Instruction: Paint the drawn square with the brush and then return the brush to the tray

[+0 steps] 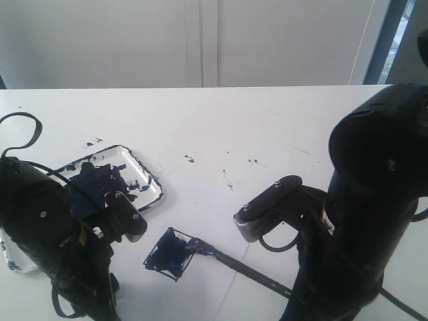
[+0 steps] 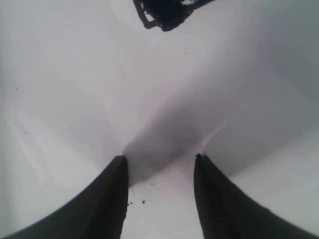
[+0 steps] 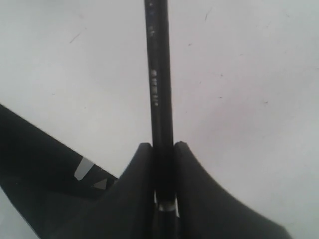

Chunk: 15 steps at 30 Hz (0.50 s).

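The drawn square (image 1: pixel 170 253) lies on the white sheet near the front, smeared dark blue inside its outline. The brush (image 1: pixel 234 262) slants across the sheet, its dark tip resting at the square's right corner. Its handle runs back under my right arm. In the right wrist view my right gripper (image 3: pixel 163 145) is shut on the black brush handle (image 3: pixel 158 74). The tray (image 1: pixel 152 182) sits behind and left of the square, blotched with blue paint. My left gripper (image 2: pixel 159 159) hangs open over bare white paper, a corner of the square (image 2: pixel 164 12) just beyond it.
Small paint specks (image 1: pixel 190 159) dot the table behind the square. A white paint-marked object (image 1: pixel 13 257) pokes out at the far left under my left arm (image 1: pixel 47 227). A black cable (image 1: pixel 23 127) loops at the left edge. My bulky right arm (image 1: pixel 374 200) fills the front right.
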Each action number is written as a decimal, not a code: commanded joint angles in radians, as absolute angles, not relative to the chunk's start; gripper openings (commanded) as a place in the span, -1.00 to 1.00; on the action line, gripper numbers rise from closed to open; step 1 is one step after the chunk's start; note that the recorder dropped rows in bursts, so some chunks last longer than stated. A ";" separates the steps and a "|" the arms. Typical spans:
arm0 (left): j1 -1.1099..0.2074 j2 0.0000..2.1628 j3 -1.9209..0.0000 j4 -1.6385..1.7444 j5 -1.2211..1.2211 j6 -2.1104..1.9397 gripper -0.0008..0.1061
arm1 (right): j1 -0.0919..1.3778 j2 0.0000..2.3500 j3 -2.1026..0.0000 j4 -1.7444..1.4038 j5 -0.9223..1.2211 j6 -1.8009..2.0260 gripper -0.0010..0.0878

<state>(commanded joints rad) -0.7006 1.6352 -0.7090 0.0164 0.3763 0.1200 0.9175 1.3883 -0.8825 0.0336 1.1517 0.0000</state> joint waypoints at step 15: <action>-0.701 1.635 -0.709 0.016 0.376 0.120 -0.08 | 0.918 1.388 -0.883 0.188 1.215 -0.113 -0.98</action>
<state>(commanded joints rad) -0.7006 1.6352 -0.7090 0.0164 0.3763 0.1200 0.9175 1.3883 -0.8825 0.1879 1.2149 -0.1129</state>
